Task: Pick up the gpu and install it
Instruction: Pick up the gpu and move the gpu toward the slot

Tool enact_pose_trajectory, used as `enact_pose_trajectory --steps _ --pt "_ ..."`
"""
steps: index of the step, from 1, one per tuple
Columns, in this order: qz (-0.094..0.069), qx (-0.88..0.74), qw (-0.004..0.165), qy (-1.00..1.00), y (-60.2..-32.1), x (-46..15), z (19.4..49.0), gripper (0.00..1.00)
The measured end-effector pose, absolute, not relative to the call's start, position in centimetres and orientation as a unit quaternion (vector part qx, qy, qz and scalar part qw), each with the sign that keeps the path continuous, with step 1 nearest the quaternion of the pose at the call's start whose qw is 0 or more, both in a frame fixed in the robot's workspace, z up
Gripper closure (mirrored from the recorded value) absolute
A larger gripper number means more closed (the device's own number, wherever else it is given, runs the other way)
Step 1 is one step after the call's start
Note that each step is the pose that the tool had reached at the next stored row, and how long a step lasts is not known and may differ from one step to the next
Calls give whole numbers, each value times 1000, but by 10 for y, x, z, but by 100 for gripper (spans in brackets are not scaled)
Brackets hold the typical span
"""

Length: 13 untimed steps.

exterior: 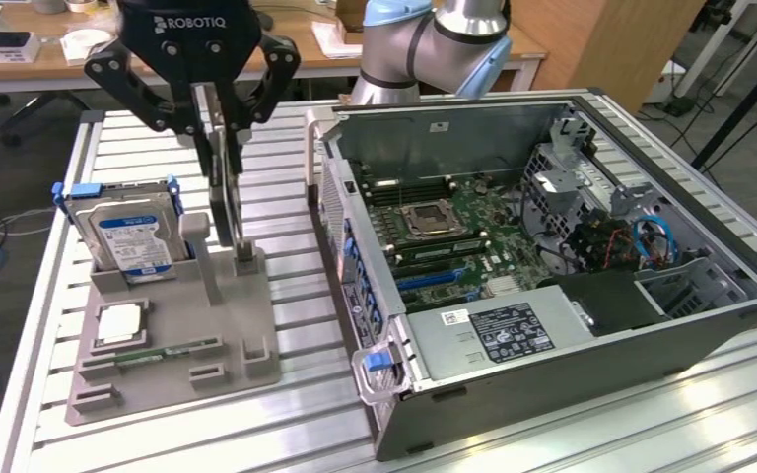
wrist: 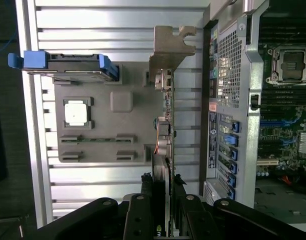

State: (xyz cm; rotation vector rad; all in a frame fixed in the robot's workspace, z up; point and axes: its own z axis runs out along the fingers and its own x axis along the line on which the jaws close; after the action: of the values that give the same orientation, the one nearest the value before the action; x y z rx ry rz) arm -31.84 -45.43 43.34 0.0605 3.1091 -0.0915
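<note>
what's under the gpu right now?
Under the gpu, held edge-on in the gripper, is the grey parts tray and its support post. Whether the card's bottom edge is seated there is hidden.

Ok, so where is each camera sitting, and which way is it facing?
Exterior view: raised, off the arm, angled down over the slatted table at the grey parts holder and the open computer case; the gripper, clamped on the gpu, and the arm show.
Wrist view: on the wrist, looking down along the gpu at the holder and the table; the black fingers show.
Shared: gpu, holder, hard drive, case, gripper.
</note>
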Motion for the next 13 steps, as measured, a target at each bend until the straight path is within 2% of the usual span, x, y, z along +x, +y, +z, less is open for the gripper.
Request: enact_pose_trajectory --steps 13 --pt "-30 19 15 999 -454 -318 440 74"
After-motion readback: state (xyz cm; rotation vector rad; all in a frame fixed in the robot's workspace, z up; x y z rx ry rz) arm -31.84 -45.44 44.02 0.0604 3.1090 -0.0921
